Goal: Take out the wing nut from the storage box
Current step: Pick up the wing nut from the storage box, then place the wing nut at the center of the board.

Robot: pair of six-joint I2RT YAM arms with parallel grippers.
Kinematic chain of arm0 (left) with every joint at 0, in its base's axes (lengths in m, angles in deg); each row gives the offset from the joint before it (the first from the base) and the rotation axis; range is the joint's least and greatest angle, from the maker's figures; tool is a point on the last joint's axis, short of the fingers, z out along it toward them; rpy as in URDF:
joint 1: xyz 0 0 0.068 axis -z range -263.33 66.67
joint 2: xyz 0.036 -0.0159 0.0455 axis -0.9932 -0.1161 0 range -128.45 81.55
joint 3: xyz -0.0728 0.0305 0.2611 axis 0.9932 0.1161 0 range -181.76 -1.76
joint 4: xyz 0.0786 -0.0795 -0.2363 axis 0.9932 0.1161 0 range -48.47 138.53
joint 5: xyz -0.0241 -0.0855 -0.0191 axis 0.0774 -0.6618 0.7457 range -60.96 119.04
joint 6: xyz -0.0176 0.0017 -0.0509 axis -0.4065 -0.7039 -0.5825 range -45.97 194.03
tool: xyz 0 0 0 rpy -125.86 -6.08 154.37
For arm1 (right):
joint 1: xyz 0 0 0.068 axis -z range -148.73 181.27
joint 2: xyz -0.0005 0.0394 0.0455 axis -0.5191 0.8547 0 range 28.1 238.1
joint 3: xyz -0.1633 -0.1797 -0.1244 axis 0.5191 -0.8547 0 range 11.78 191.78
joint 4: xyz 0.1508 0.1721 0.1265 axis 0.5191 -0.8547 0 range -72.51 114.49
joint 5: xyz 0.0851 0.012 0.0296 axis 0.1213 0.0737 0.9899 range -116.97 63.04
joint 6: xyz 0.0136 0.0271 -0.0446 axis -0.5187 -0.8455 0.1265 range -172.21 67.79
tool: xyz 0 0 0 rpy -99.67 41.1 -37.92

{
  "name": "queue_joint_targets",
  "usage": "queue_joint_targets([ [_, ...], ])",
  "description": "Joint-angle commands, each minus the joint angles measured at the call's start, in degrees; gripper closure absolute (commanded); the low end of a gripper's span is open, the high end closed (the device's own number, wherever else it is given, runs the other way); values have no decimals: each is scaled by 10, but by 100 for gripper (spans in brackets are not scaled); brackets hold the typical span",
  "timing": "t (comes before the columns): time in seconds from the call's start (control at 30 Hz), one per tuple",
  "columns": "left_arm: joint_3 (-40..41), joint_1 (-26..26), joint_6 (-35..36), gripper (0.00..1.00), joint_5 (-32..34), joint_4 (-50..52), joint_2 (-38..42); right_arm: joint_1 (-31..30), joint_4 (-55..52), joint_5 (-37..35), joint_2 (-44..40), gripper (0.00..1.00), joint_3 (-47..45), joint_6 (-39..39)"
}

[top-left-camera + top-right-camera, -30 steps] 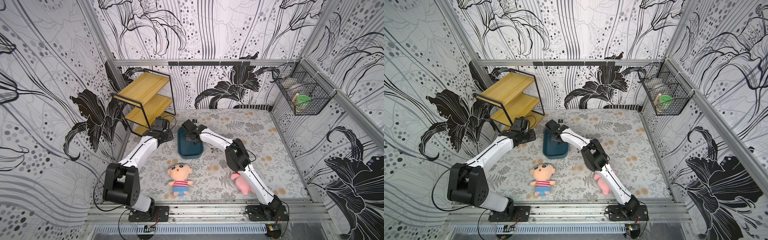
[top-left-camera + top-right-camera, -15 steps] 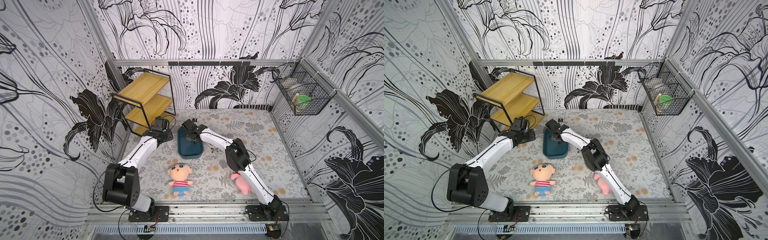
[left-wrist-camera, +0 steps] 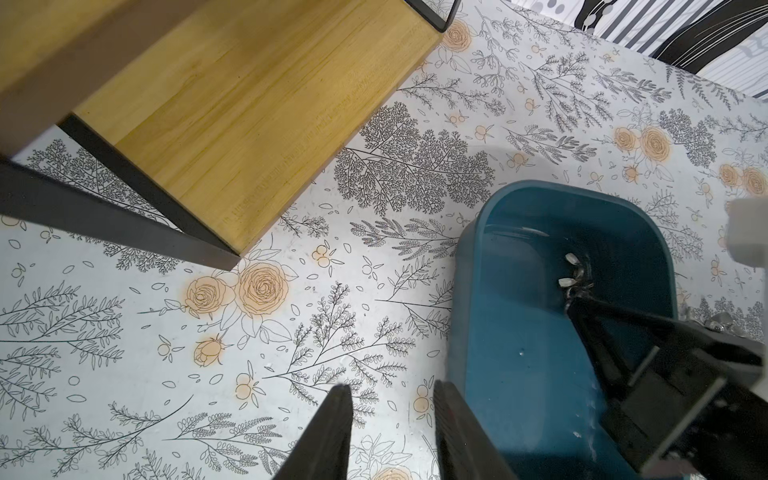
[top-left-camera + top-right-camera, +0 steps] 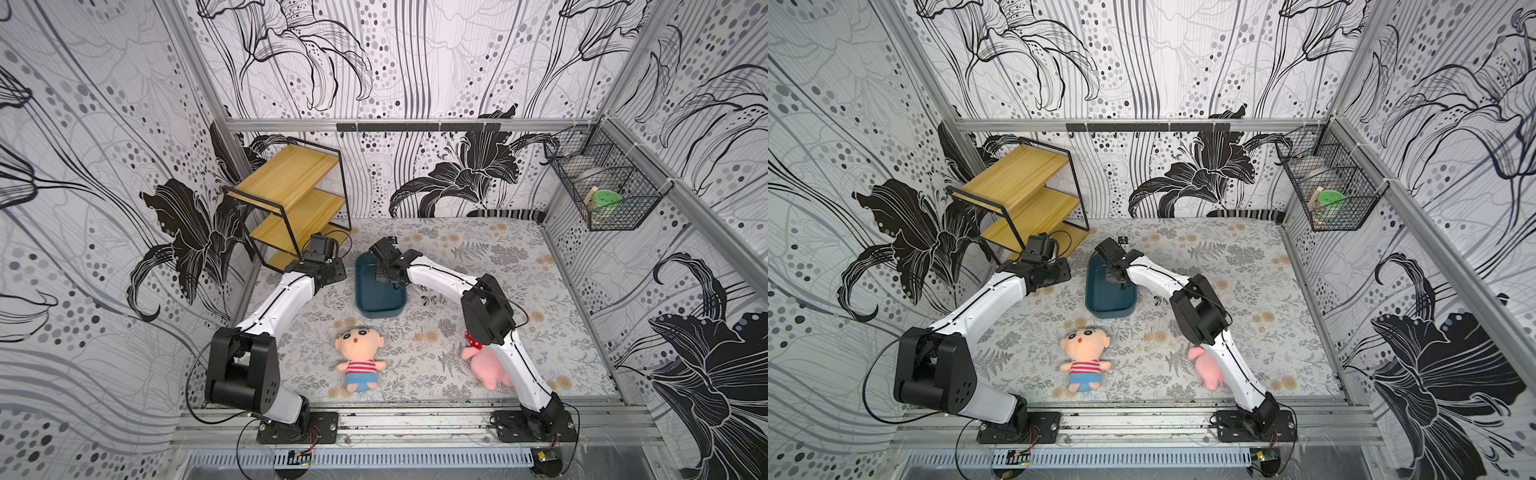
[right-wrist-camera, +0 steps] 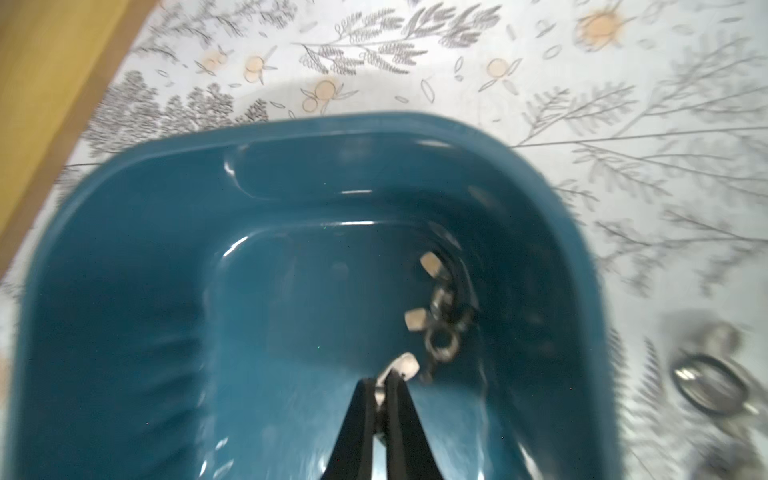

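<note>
The dark teal storage box (image 4: 374, 301) (image 4: 1106, 297) lies at mid table. My right gripper (image 5: 380, 382) reaches down into it (image 4: 384, 274) and is shut on a pale metal wing nut (image 5: 402, 366), pinched by one wing just above the box floor. More wing nuts (image 5: 438, 320) lie in a clump by the box's inner wall (image 3: 575, 270). My left gripper (image 3: 390, 388) hangs open over the bare tablecloth just beside the box's wall (image 3: 478, 332), with nothing between its fingers.
Loose wing nuts (image 4: 432, 300) (image 5: 706, 382) lie on the cloth right of the box. A wooden shelf (image 4: 291, 199) stands close behind the left arm. A boy doll (image 4: 359, 353) and a pink plush (image 4: 486, 368) lie near the front. A wire basket (image 4: 602, 187) hangs on the right wall.
My right gripper's jaws have closed on a wing nut inside the box. Both arms have stayed almost in place.
</note>
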Motion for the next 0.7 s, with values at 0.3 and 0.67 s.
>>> queue_joint_targets([
  [0.3, -24, 22, 3, 61, 9, -12, -16, 7, 52, -11, -169, 100, -112, 45],
  [0.67, -64, 49, 1, 61, 7, -9, -49, 87, 88, -4, -350, 100, -358, 65],
])
